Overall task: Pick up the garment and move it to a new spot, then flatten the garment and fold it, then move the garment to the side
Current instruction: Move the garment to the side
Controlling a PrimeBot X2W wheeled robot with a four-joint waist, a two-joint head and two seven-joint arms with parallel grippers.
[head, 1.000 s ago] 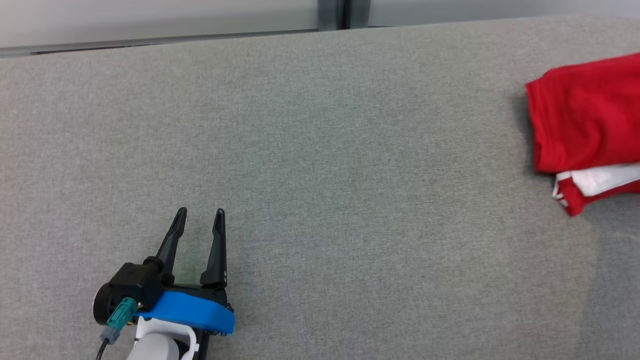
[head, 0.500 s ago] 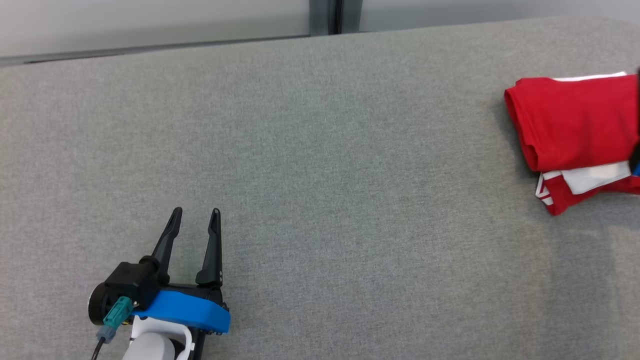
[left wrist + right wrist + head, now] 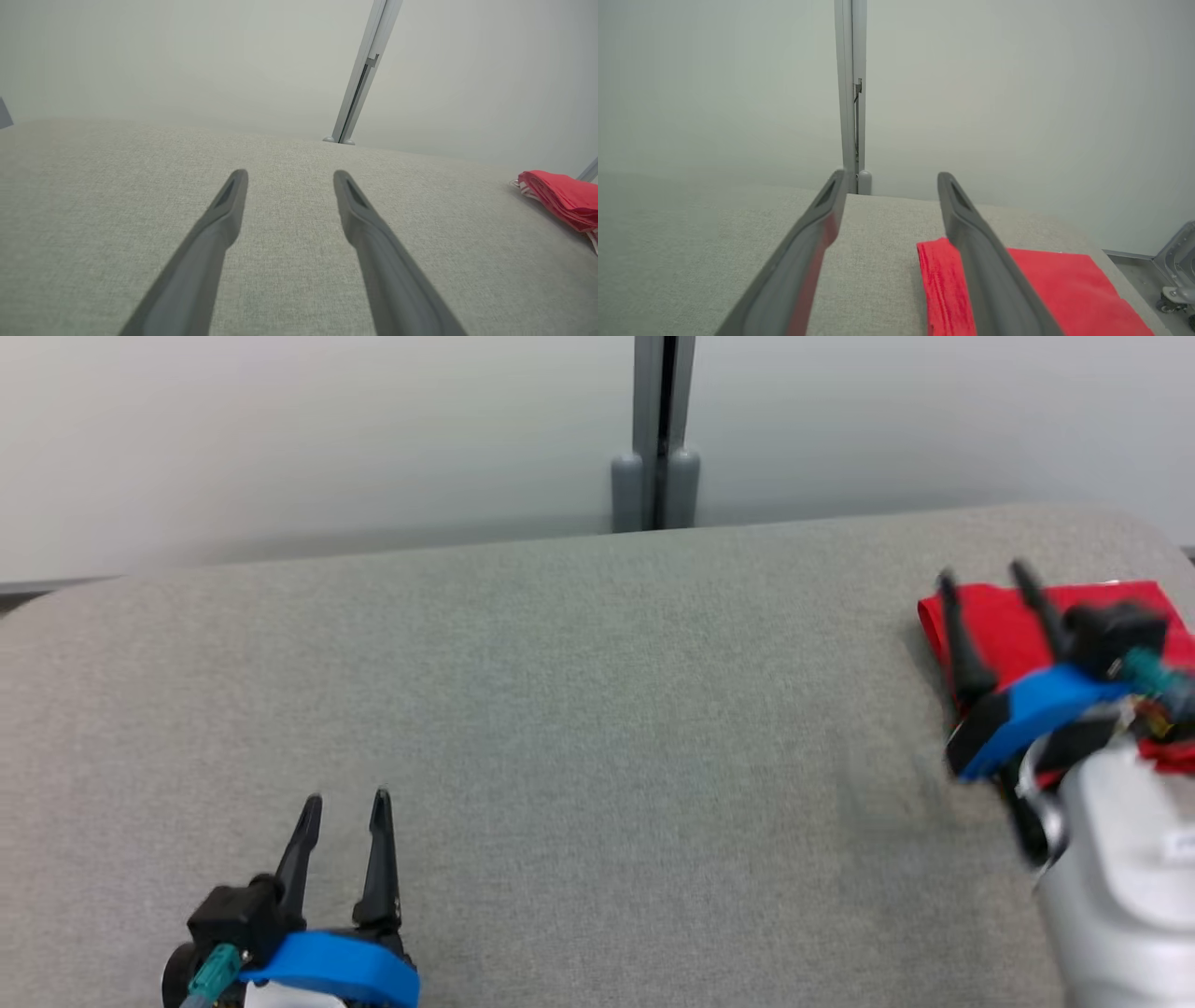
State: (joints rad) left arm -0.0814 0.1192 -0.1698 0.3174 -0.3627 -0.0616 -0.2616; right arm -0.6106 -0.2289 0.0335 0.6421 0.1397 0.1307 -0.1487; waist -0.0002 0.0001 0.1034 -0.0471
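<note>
Head view: the garment (image 3: 999, 621), red with its fabric doubled over into a compact rectangle, lay at the far right end of the grey padded table (image 3: 597, 709), close to that end's rounded edge. The right gripper (image 3: 982, 574) was over it, blurred, both fingers spread wide. In the right wrist view the gap between those fingers showed bare table and the garment's folded left edge, with no cloth pinched, so it had hold of nothing; whether a finger brushed the fabric could not be told. The left gripper (image 3: 346, 797) sat at the lower left, well apart from the garment, fingers likewise wide and empty over bare table. Judgement: since the garment was lying folded and off to one side, the picking up, flattening and folding looked done, and the move to the side looked done or nearly so. What appeared left was only for the right arm to come clear without dragging the fold open.
</note>
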